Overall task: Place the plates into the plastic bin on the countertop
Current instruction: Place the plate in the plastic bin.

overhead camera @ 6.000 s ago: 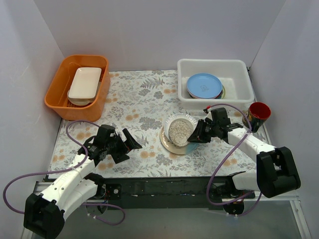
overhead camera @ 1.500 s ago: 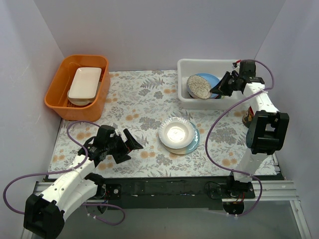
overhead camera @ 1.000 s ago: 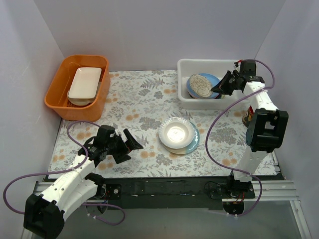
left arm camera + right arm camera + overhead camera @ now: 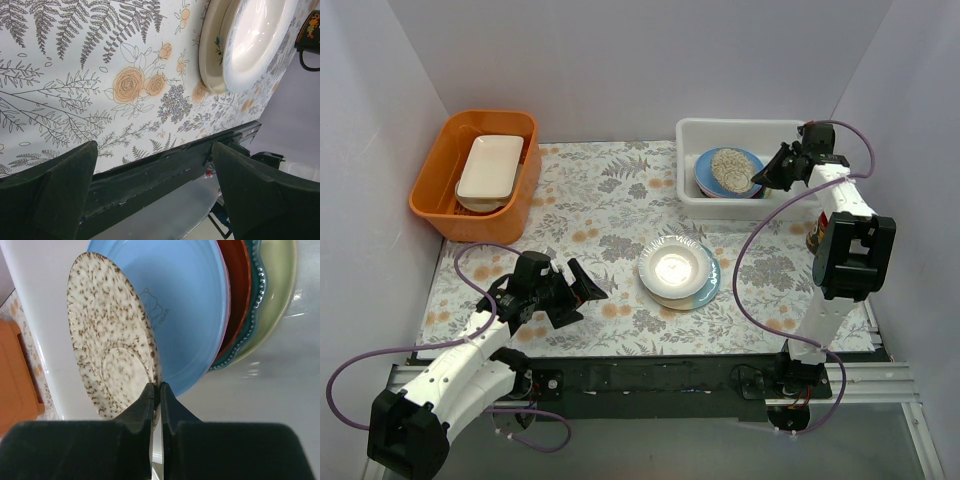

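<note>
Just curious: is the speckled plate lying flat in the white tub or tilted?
Tilted: the speckled plate slants above the blue plate, rim pinched by the right gripper.

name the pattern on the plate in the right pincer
The plate is cream with brown speckles; clearest in right wrist view.

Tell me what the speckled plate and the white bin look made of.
The speckled plate looks ceramic, probably glazed: cream with brown flecks, raised foot ring. The white bin looks like glossy plastic: sheen on its floor, rolled rim.
</note>
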